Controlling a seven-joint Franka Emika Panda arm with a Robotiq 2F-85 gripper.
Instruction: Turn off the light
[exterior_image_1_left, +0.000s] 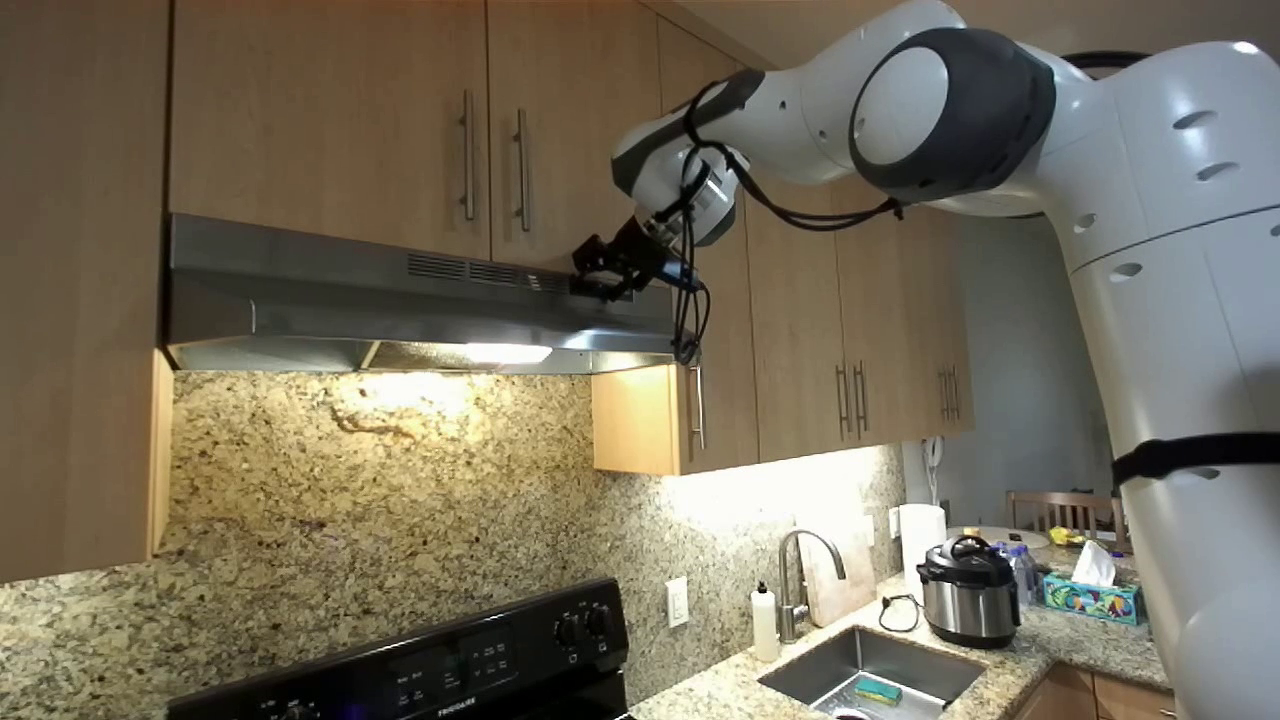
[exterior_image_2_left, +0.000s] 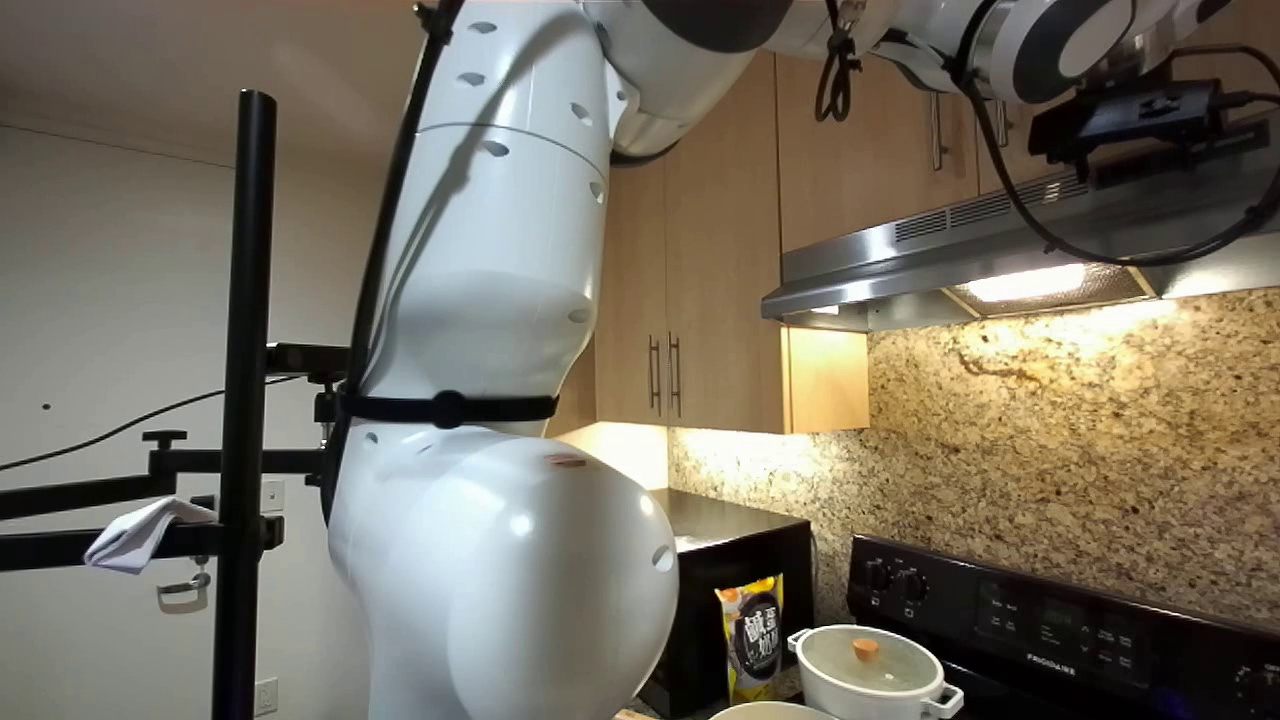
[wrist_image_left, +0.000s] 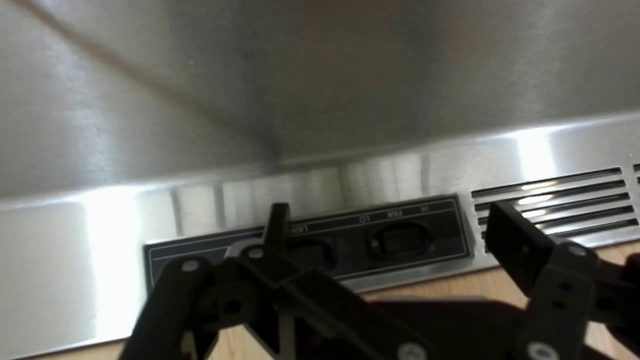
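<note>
The stainless range hood (exterior_image_1_left: 400, 300) shows in both exterior views (exterior_image_2_left: 920, 255). Its lamp is lit underneath (exterior_image_1_left: 508, 353), also in an exterior view (exterior_image_2_left: 1028, 283). In the wrist view, the hood's black control panel (wrist_image_left: 350, 254) appears with upside-down lettering. The light switch (wrist_image_left: 307, 254) is partly hidden by the left finger. The fan switch (wrist_image_left: 403, 239) shows between the fingers. My gripper (wrist_image_left: 395, 232) is open and empty, with one finger over the light end of the panel and one over the vent slots. In an exterior view the gripper (exterior_image_1_left: 590, 270) is at the hood's front; contact cannot be told.
Wooden cabinets (exterior_image_1_left: 330, 120) with bar handles (exterior_image_1_left: 522, 170) stand directly above the hood. Vent slots (wrist_image_left: 555, 202) lie beside the panel. A loose cable (exterior_image_1_left: 690, 320) hangs from the wrist. Below are a black stove (exterior_image_1_left: 430, 670) and a white pot (exterior_image_2_left: 870, 675).
</note>
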